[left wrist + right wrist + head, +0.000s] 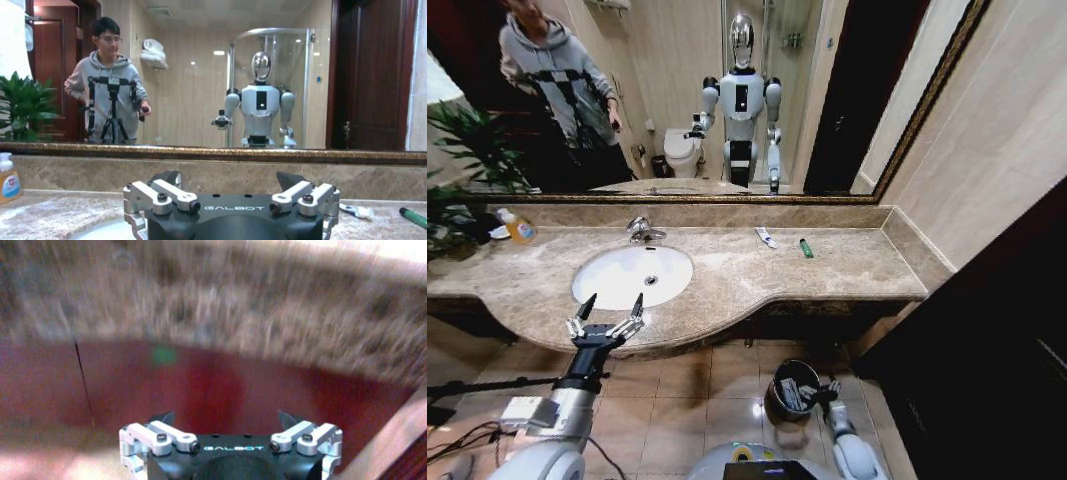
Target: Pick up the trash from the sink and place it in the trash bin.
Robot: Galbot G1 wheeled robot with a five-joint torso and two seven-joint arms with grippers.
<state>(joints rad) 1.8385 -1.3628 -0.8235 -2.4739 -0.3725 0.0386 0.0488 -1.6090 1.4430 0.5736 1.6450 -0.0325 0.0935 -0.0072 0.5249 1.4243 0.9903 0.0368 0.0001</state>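
Note:
The sink (pixel 617 282) is an oval white basin set in the marble counter, and I see only its drain inside. My left gripper (pixel 610 304) hovers open over the counter's front edge, just in front of the basin, with nothing between its fingers. In the left wrist view that gripper (pixel 227 177) faces the mirror, with the sink's rim (pixel 100 231) just below it. The black trash bin (pixel 779 373) stands on the floor under the counter, and pale trash (pixel 789 396) lies inside it. My right gripper (pixel 827 392) is at the bin's rim; the right wrist view shows it (pixel 225 416) open and empty.
A chrome faucet (pixel 640 230) stands behind the basin. A soap bottle (pixel 519 229) sits at the counter's left, and a white tube (pixel 766 237) and a green marker (pixel 806 248) lie at its right. A plant (pixel 457 150) crowds the far left. A wall closes the right side.

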